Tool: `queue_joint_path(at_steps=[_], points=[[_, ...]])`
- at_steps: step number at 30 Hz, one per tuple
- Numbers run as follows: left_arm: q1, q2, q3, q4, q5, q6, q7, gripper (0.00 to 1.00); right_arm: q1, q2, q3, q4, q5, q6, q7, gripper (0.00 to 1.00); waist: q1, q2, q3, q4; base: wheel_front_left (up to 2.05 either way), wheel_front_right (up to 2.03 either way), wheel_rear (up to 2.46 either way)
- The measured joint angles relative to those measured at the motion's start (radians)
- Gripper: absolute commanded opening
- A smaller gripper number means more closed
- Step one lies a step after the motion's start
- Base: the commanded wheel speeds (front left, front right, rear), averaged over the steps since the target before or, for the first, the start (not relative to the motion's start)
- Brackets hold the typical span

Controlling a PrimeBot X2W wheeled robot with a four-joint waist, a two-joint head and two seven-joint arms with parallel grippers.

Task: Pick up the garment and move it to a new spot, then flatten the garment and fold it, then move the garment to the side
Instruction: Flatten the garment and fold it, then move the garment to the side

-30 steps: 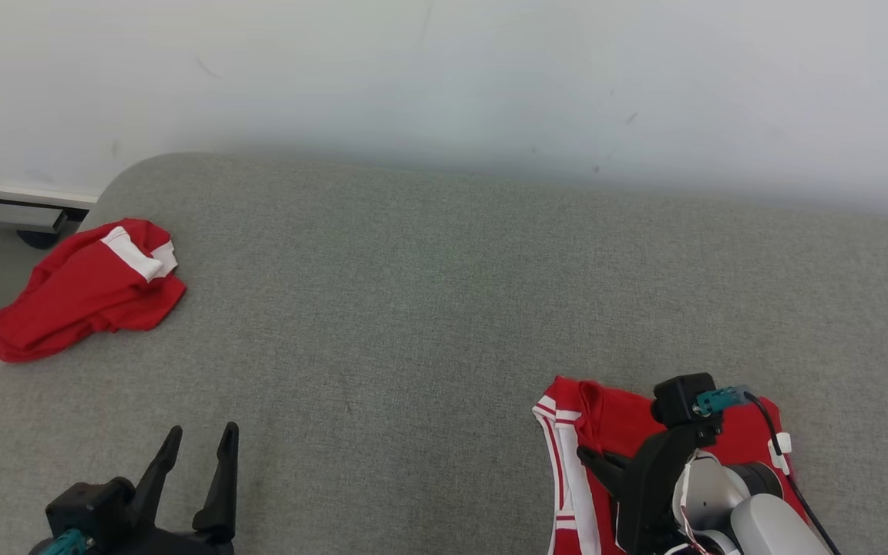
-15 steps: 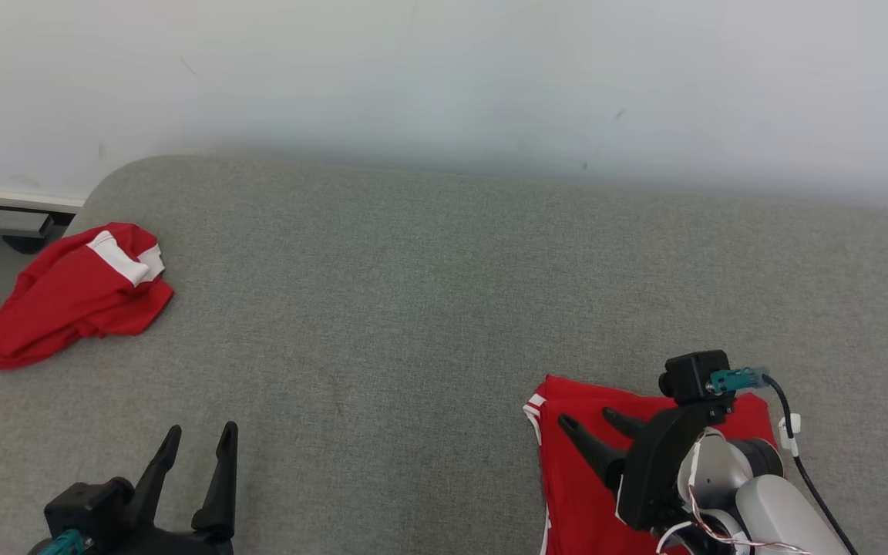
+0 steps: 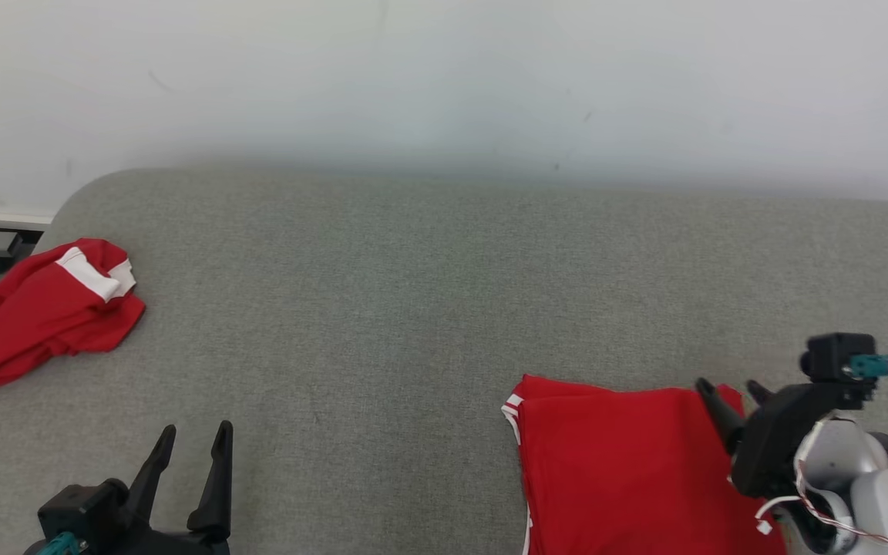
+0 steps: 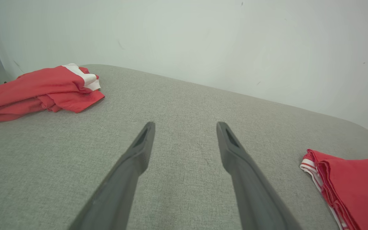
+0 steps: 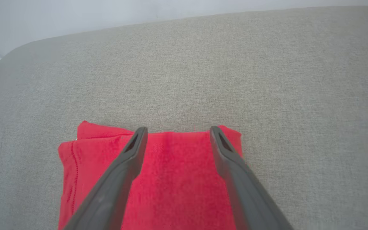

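My right gripper, pinching the folded garment a second ago, now stands spread, so the set-down looks finished.

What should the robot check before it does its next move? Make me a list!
1. Right gripper open, nothing between its fingers: ok.
2. Folded red garment lying flat on the gray cushion: ok.
3. Left gripper open and holding nothing: ok.
4. Crumpled red garment at the cushion's left edge folded: not ok, it is bunched up.
5. Crumpled red garment fully on the cushion, not hanging over the edge: cannot tell.
6. Bare cushion between the two garments for flattening: ok.
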Motion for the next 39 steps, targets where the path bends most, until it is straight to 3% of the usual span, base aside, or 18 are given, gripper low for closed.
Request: queue_joint_path(at_steps=[17,32,34,37,39], points=[[-0.002,0.007,-0.013,-0.002,-0.002,0.002,0.004,1.0,0.083,0.0,-0.143,-0.009,-0.039,0.0,0.077,1.0,0.0,0.0,0.007,-0.026,0.0,0.0,0.0],[-0.016,0.014,-0.026,-0.007,-0.004,0.003,0.013,1.0,0.031,0.0,-0.152,0.173,-0.04,0.0,0.07,1.0,-0.0001,-0.0001,0.028,0.009,0.0,0.0,0.0],[-0.018,0.014,-0.027,-0.007,-0.004,0.003,0.013,1.0,0.017,0.0,-0.154,0.2,-0.048,0.0,0.062,0.78,-0.0001,0.0,0.031,0.016,0.0,0.0,0.0],[-0.021,0.014,-0.028,-0.006,-0.004,0.003,0.013,1.0,0.0,0.0,-0.162,0.238,-0.074,0.0,0.052,0.74,-0.0001,0.0,0.034,0.028,0.0,0.0,0.0],[-0.022,0.014,-0.027,-0.007,-0.004,0.004,0.012,1.0,-0.008,0.0,-0.169,0.259,-0.078,0.0,0.048,0.58,-0.0001,-0.0001,0.035,0.036,0.0,0.0,0.0]])
